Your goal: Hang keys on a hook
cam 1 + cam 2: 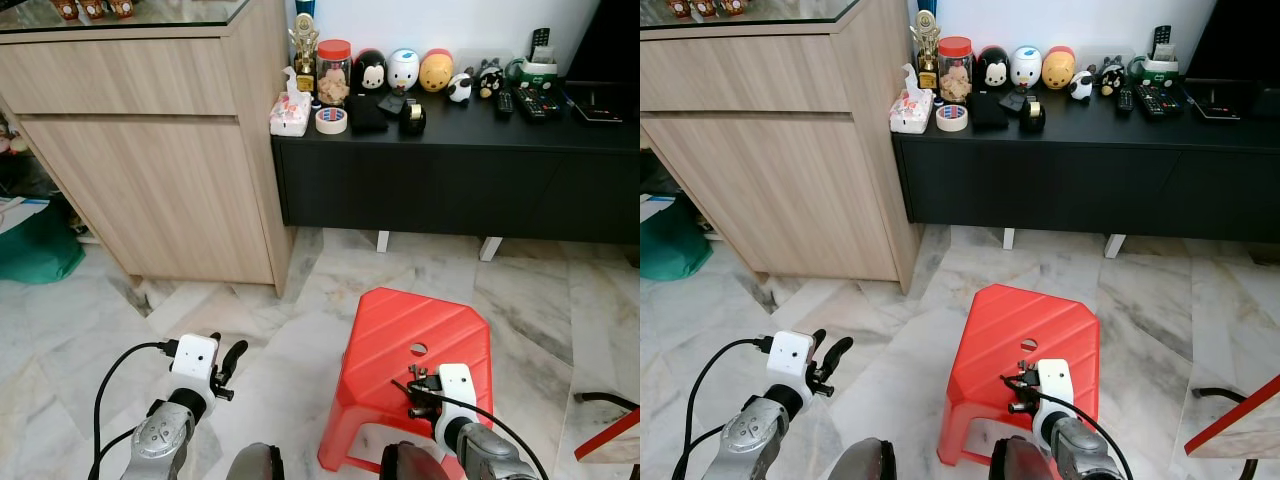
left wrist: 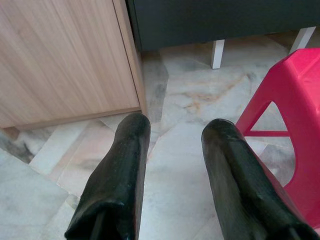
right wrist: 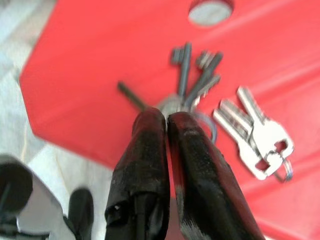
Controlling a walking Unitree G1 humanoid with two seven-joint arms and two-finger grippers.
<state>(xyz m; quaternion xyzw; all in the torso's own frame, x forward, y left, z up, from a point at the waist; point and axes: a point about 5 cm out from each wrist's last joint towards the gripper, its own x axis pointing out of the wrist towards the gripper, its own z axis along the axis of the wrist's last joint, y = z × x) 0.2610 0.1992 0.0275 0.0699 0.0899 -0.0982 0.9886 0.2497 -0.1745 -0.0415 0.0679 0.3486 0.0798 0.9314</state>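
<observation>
The right gripper (image 3: 166,120) is down over the red plastic stool (image 1: 400,340), its two black fingers (image 3: 145,160) pinched tight together, tips almost meeting, and a bunch of dark grey keys (image 3: 192,75) fans out just past those tips. The ring of that bunch sits right at the fingertips, and it looks clamped between them, though the blur there makes the exact grip hard to call. Just off to one side of the gripper, lying flat on the stool's red seat, is a second set of bright silver keys on a small ring (image 3: 255,137), close by but not touching the fingers. Beyond the dark keys is the round hole (image 3: 210,11) in the middle of the stool seat.

From the head, the right arm's white wrist block (image 1: 455,390) hovers over the near edge of the stool, with the dark keys sticking out ahead of it.

Over on the other side, the left gripper (image 2: 175,130) hangs low above the pale marble floor (image 2: 185,100), fingers spread well apart with nothing between them. Ahead of it stands the light wooden cabinet (image 1: 150,150), and beside that the long black low sideboard (image 1: 450,180), its top crowded with round cartoon figurines (image 1: 405,70), a red-lidded jar (image 1: 333,72), a roll of tape (image 1: 331,120) and remote controls (image 1: 530,100).
</observation>
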